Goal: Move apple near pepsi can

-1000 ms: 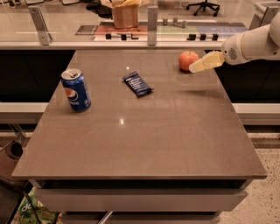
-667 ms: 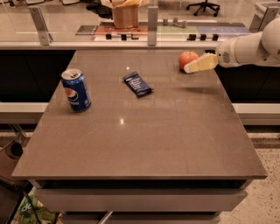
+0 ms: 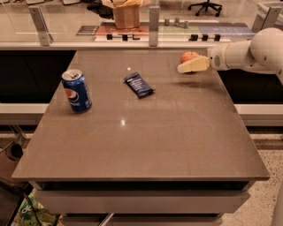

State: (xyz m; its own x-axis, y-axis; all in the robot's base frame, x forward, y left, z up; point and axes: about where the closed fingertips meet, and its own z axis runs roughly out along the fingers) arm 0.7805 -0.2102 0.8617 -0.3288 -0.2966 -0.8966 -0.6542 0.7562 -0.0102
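Note:
The apple (image 3: 189,55), small and red-orange, sits on the brown table (image 3: 150,132) at its far right. My gripper (image 3: 185,63) reaches in from the right on a white arm (image 3: 247,53). Its cream end lies across the front lower part of the apple and hides that part. The pepsi can (image 3: 77,90), blue with the globe logo and a silver top, stands upright at the table's left side, far from the apple.
A flat dark blue snack packet (image 3: 138,84) lies between the can and the apple. Behind the table runs a glass-fronted counter with a cardboard box (image 3: 126,13) on it. The table's right edge is just below my arm.
My gripper has moved left, from beside the apple to across its front. The apple, can and packet have not moved.

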